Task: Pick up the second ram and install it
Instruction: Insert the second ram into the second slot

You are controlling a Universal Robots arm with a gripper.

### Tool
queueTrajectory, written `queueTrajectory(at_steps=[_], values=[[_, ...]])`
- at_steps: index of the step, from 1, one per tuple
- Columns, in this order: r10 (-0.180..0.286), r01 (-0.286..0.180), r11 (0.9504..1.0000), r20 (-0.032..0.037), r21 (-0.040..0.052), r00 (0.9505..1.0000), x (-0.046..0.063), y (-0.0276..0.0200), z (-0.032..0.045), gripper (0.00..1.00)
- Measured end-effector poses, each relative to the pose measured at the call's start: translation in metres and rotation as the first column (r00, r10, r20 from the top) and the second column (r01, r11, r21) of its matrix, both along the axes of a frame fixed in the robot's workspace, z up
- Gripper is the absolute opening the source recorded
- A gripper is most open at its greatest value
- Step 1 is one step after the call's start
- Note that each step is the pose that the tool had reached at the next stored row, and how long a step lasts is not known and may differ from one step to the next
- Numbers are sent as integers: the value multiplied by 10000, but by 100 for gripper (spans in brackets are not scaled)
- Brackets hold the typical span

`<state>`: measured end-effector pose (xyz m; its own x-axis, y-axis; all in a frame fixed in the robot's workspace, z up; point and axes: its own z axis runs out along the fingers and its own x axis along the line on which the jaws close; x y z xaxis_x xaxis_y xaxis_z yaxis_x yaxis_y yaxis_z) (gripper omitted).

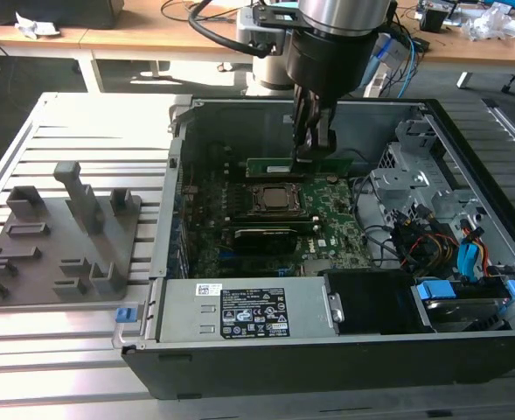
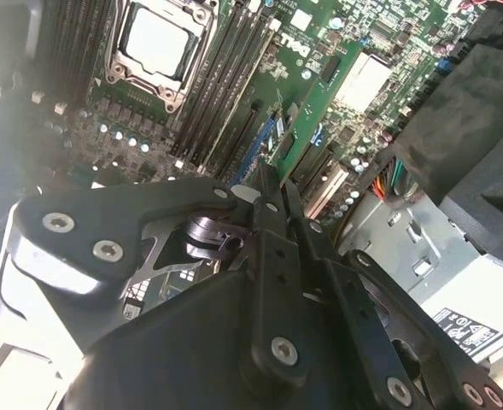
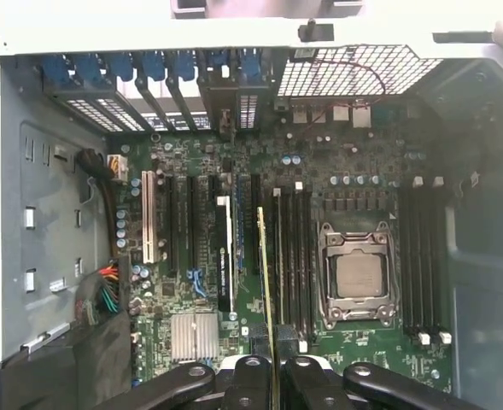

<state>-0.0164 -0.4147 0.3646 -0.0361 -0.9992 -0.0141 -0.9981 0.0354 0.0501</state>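
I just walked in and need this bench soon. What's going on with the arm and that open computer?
The robot arm's gripper is shut on the second ram, a thin green stick, and holds it on edge inside the open computer case. The stick is over the motherboard, running along the memory slots beside the CPU socket. Whether it has entered a slot cannot be told.

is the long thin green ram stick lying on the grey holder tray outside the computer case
No, in the exterior view the gripper clamps the ram stick above the green motherboard.
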Motion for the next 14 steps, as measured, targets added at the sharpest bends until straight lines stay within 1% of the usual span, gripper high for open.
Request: queueTrajectory(at_steps=[2,12,14], values=[[0,0,10000,0,-1,10000,0,0,-12,14],[0,0,10000,0,-1,10000,0,0,-148,14],[0,0,10000,0,0,10000,0,0,-163,14]])
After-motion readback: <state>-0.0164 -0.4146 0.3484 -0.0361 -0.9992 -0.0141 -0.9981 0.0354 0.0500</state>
